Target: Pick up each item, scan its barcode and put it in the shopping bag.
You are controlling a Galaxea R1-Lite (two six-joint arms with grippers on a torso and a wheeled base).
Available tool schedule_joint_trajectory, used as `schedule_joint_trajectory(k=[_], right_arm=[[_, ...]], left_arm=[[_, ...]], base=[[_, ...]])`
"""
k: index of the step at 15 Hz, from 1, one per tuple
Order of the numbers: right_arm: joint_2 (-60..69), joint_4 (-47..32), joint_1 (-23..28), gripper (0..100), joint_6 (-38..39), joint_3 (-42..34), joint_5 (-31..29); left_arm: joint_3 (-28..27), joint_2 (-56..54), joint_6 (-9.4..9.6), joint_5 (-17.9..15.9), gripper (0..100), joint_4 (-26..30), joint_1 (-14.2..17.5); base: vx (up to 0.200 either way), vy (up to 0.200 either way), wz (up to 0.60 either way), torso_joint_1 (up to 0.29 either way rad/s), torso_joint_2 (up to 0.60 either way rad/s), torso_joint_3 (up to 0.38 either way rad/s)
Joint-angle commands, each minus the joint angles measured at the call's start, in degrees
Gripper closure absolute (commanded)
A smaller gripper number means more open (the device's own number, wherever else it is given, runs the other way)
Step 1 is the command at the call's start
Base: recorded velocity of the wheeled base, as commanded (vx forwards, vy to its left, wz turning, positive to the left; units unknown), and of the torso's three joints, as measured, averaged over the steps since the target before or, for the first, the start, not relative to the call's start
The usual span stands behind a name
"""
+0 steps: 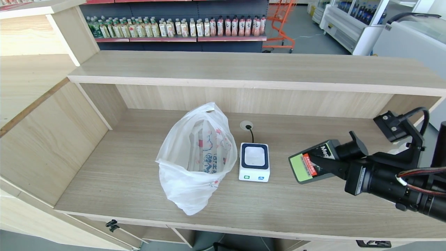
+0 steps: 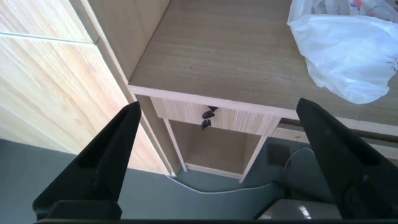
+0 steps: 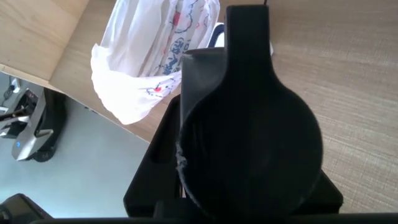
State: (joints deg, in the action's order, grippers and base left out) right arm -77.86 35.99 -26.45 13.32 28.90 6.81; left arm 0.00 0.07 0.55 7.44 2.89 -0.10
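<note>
The right gripper [image 1: 331, 157] is clamped on a dark box [image 1: 308, 167] with a green end label, holding it in the air to the right of the scanner [image 1: 254, 161]. The shopping bag [image 1: 195, 157] stands just left of the scanner, mouth open. The left gripper [image 2: 214, 155] hangs spread wide and empty beyond the counter [image 2: 236, 56] edge, well left of the scanner.

The right end effector [image 3: 249, 124] holds a dark box [image 3: 200, 78] above the wooden worktop [image 3: 354, 81]. At the box's nine o'clock, the white shopping bag [image 3: 140, 68] sits near the worktop's edge.
</note>
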Motion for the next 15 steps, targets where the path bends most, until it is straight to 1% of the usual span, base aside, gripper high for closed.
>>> schedule_joint_trajectory(k=[1,2,5,9,11,14,15], right_arm=[[0.34,0.14,0.00,100,0.04,-0.16,0.04],[0.43,0.14,0.00,100,0.39,-0.34,0.13],[0.61,0.14,0.00,100,1.27,-0.43,0.22],[-0.10,0.14,0.35,100,5.31,0.45,0.22],[-0.89,-0.04,0.35,100,6.98,0.98,0.22],[-4.40,0.05,0.61,100,7.07,3.88,0.13],[-5.90,0.05,0.61,100,7.07,5.55,0.13]], left_arm=[[0.00,-0.07,0.15,0.03,0,0.01,0.01],[0.00,-0.07,0.24,0.03,0,0.01,0.01],[0.00,0.01,-0.02,0.03,0,0.01,0.01],[0.00,0.01,-0.46,0.03,0,0.01,0.01],[0.00,0.01,-0.20,0.03,0,0.01,0.01],[0.00,0.01,-0.37,0.03,0,0.01,0.01],[0.00,0.01,-0.28,0.03,0,0.01,0.01]], base=[[0.000,0.000,0.00,0.000,0.00,0.000],[0.000,0.000,0.00,0.000,0.00,0.000],[0.000,0.200,0.00,0.006,0.00,0.004],[0.000,0.200,0.00,0.016,0.01,0.005],[0.000,0.200,0.00,-0.002,0.01,0.000],[0.000,0.200,0.00,0.002,0.00,0.002],[0.000,0.000,0.00,0.000,0.00,0.000]])
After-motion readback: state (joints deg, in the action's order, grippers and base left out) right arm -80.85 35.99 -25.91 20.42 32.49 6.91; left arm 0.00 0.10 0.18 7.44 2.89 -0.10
